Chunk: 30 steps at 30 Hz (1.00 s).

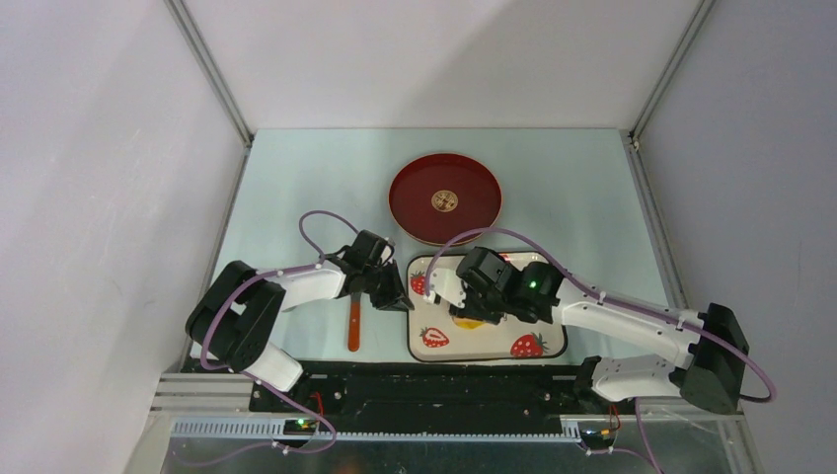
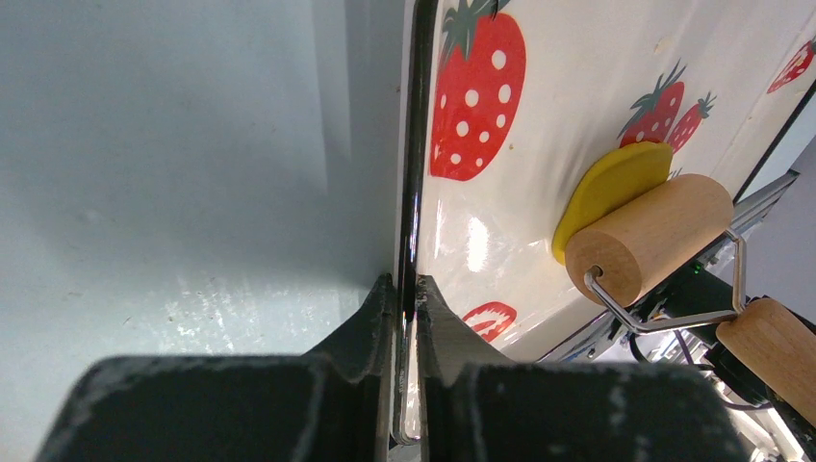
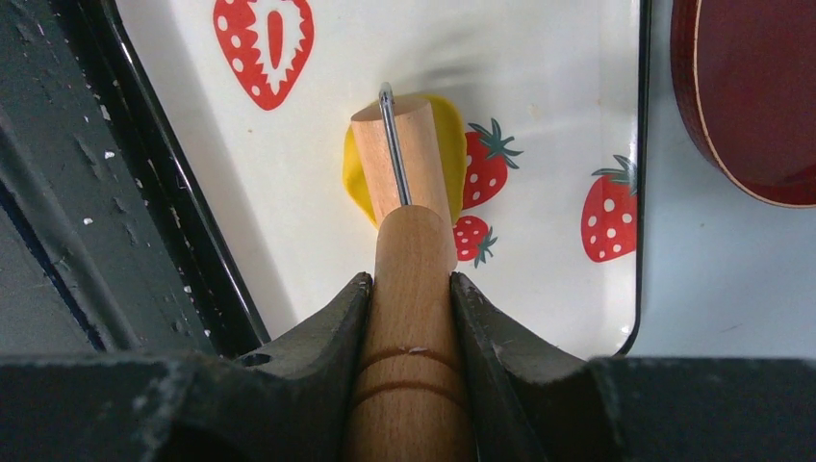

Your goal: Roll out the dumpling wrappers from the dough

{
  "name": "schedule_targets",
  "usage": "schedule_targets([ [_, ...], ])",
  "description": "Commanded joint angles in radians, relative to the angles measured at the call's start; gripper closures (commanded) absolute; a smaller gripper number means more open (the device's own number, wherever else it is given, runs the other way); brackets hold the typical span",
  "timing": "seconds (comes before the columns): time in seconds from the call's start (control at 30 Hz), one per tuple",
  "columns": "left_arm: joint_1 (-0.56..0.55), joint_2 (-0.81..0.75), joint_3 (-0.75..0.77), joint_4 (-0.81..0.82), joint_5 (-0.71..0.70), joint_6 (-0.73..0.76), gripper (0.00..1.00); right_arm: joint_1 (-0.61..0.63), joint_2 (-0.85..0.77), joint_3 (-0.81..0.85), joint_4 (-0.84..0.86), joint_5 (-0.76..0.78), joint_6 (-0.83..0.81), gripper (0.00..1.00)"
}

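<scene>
The yellow dough (image 3: 358,168) lies as a flattened patch on the strawberry-print tray (image 3: 289,241). It also shows in the left wrist view (image 2: 606,188) and from the top (image 1: 468,322), mostly under the arm. My right gripper (image 3: 411,281) is shut on the handle of a wooden roller (image 3: 412,289), whose barrel (image 3: 402,154) rests on the dough. The roller shows in the left wrist view (image 2: 650,236) too. My left gripper (image 2: 407,284) is shut on the tray's left rim (image 2: 415,144). No cut-out wrappers are in view.
A red round plate (image 1: 445,198) with a gold emblem stands behind the tray. An orange-red stick tool (image 1: 353,324) lies on the table left of the tray, beside my left arm. The black base rail (image 1: 424,387) runs along the near edge.
</scene>
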Motion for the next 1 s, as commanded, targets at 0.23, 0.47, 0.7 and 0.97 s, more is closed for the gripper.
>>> schedule_targets([
  [0.23, -0.003, 0.037, -0.016, -0.059, -0.068, 0.013, 1.0, 0.056, 0.09, -0.081, -0.094, -0.233, 0.053, 1.0],
  [0.47, -0.003, 0.038, -0.015, -0.06, -0.069, 0.013, 1.0, 0.065, 0.089, -0.081, -0.118, -0.296, 0.055, 1.0],
  [0.7, -0.003, 0.038, -0.015, -0.059, -0.068, 0.013, 1.0, 0.067, 0.08, -0.075, -0.133, -0.355, 0.073, 1.0],
  [0.97, 0.0, 0.036, -0.016, -0.059, -0.067, 0.012, 1.0, 0.064, 0.078, -0.079, -0.163, -0.45, 0.029, 1.0],
])
